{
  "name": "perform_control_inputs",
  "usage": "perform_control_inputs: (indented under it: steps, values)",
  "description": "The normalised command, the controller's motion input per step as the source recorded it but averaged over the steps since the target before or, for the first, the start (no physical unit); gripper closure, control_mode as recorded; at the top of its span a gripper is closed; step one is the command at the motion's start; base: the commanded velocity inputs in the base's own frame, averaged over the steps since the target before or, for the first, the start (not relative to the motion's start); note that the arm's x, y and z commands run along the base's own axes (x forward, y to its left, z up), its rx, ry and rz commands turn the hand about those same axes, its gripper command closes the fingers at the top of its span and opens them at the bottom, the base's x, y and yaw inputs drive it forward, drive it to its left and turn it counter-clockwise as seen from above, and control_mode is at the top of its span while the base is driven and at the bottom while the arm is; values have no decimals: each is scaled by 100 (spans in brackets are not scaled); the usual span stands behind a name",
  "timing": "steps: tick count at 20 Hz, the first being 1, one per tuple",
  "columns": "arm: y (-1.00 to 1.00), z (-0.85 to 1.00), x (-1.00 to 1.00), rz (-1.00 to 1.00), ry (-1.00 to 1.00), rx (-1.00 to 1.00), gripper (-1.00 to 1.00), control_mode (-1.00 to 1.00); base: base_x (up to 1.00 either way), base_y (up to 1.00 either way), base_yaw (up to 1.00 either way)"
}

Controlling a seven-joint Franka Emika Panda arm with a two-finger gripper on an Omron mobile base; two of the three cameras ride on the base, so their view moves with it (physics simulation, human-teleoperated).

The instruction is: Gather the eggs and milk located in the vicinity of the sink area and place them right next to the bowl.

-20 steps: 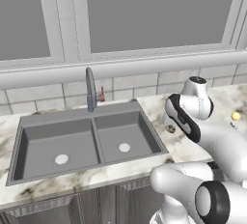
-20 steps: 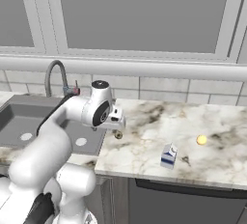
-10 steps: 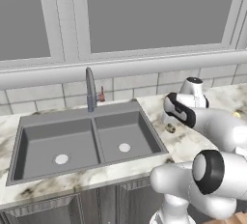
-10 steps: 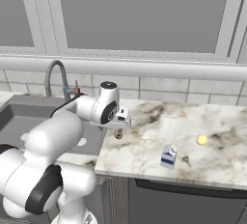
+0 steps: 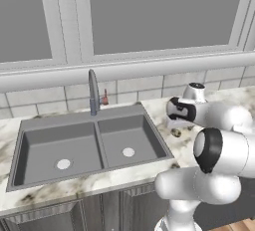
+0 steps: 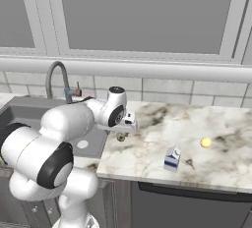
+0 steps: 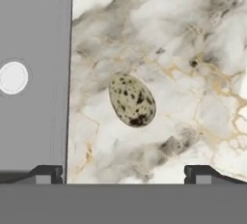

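Observation:
A speckled egg (image 7: pixel 131 100) lies on the marble counter just right of the sink (image 5: pixel 60 145). It also shows as a small dark speck (image 6: pixel 120 137) (image 5: pixel 176 133). My gripper (image 7: pixel 124 175) hangs straight above it, open, with nothing between its fingers (image 6: pixel 122 129) (image 5: pixel 174 126). Further right on the counter stands the milk (image 6: pixel 171 158), a white carton with a blue band. Beyond the carton rests a pale-yellow ball (image 6: pixel 205 143). The bowl is out of view.
The grey double sink (image 6: pixel 15 111) (image 7: pixel 29 121) has a tall curved faucet (image 5: pixel 92 93) (image 6: pixel 56 74) behind it. A tiled backsplash and window run along the back. The counter's front edge lies close to the milk carton.
The arm's elbow and lower links have swung upward while the hand stays over the speckled egg. The gripper stays open. Nothing on the counter has moved.

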Motion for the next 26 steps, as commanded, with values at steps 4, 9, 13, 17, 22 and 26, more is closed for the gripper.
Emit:
perform_control_inputs:
  steps: [4,9,13,17,22,26]
  values:
    - [-7,-28,29,0,4,0,-100,-100,0,0,0]
    - [-7,-27,28,0,3,0,-100,-100,0,0,0]
    - [-5,-27,27,0,3,0,-100,-100,0,0,0]
    - [-2,-26,26,0,3,0,-100,-100,0,0,0]
    - [0,-25,16,0,3,0,-100,-100,0,0,0]
    - [-2,-28,9,0,4,0,100,-100,0,0,0]
